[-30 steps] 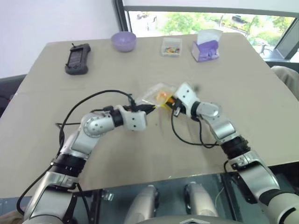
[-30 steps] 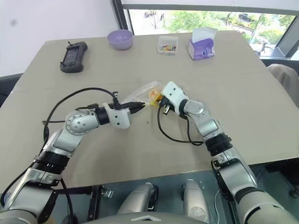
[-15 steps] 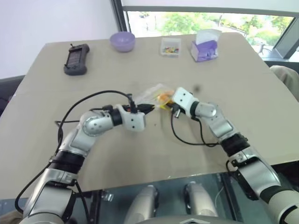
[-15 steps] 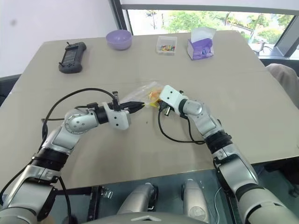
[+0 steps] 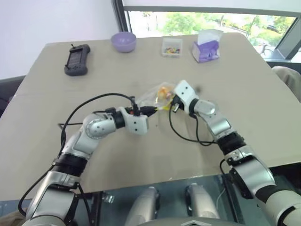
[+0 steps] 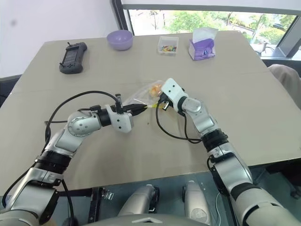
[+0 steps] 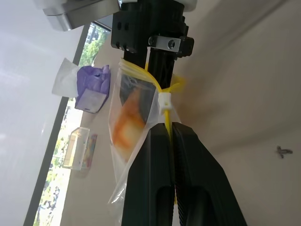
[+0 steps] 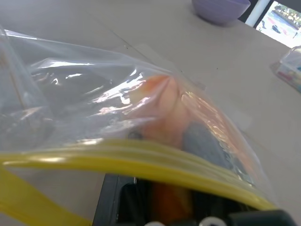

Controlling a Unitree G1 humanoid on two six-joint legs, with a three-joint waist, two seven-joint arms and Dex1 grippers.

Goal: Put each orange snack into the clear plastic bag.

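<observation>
The clear plastic bag [image 5: 151, 95] hangs just above the table's middle, its yellow seal strip [image 7: 167, 104] pinched in my shut left gripper [image 7: 172, 137]. My right gripper [image 5: 168, 97] reaches into the bag's mouth from the right. It is shut on the orange snack [image 8: 165, 104], which shows through the plastic [image 7: 126, 118]. In the head views the snack [image 6: 154, 88] is a small orange patch inside the bag, right at the white right hand. The two grippers nearly meet at the bag's opening.
Along the table's far edge stand a black handheld controller [image 5: 77, 59], a purple bowl [image 5: 124, 41], a small clear box of coloured bits [image 5: 171, 46] and a purple tissue pack [image 5: 206, 47]. Black cables loop from both wrists over the table [image 5: 244, 94].
The right wrist has turned a little, tipping the snack further into the bag's mouth. The left gripper has held still on the seal strip.
</observation>
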